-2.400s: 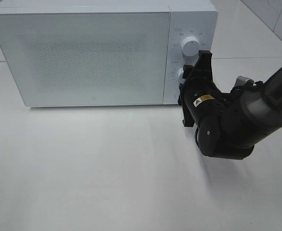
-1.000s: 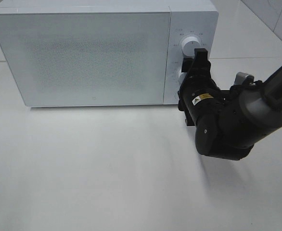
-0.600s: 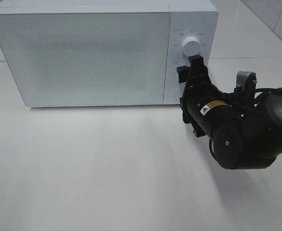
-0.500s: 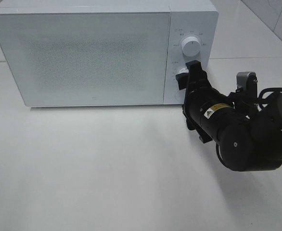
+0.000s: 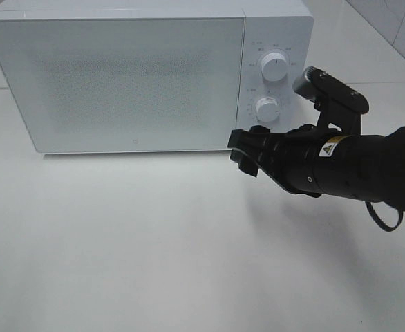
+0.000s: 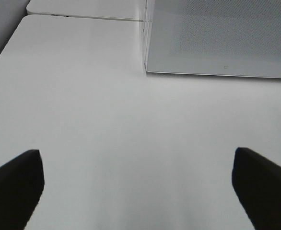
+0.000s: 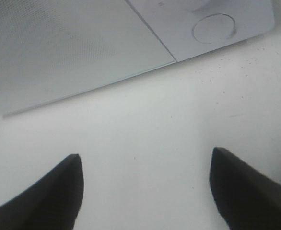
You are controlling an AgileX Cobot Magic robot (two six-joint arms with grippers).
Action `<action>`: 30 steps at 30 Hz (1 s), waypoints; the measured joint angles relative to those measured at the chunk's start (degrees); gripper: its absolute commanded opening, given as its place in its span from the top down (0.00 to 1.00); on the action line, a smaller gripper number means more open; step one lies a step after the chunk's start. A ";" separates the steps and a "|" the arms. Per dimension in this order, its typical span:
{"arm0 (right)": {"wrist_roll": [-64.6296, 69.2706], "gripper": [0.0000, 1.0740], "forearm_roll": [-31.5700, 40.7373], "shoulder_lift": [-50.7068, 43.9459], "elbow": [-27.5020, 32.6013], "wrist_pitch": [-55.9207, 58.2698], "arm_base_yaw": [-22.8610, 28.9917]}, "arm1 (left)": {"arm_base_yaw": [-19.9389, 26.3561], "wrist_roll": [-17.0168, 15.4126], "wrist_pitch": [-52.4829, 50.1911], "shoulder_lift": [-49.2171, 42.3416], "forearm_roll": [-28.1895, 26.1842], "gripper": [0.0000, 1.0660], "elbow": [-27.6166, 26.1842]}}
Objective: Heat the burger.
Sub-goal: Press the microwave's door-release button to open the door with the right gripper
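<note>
The burger is out of view in every frame. A white microwave (image 5: 119, 83) stands at the back of the table with its door shut; its frosted front also shows in the left wrist view (image 6: 217, 38) and the right wrist view (image 7: 59, 48). My right gripper (image 5: 242, 153) hovers open and empty just in front of the microwave's lower right corner, below the lower knob (image 5: 266, 108) and apart from it. In its own view the right gripper (image 7: 144, 153) holds nothing. My left gripper (image 6: 135, 153) stands wide open over bare table, left of the microwave.
An upper knob (image 5: 274, 67) sits above the lower one on the control panel. A round control (image 7: 212, 28) shows near the panel's bottom corner. The white table (image 5: 154, 242) stretches in front of the microwave. Its left edge (image 6: 6, 48) shows in the left wrist view.
My right gripper has pulled off the lower knob, turned its wrist and moved back in front of the microwave's lower right corner. The door stays shut.
</note>
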 measured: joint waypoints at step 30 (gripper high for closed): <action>-10.43 0.35 -21.14 -28.07 -18.11 71.79 0.00 | 0.00 0.00 0.00 0.00 0.00 0.06 0.00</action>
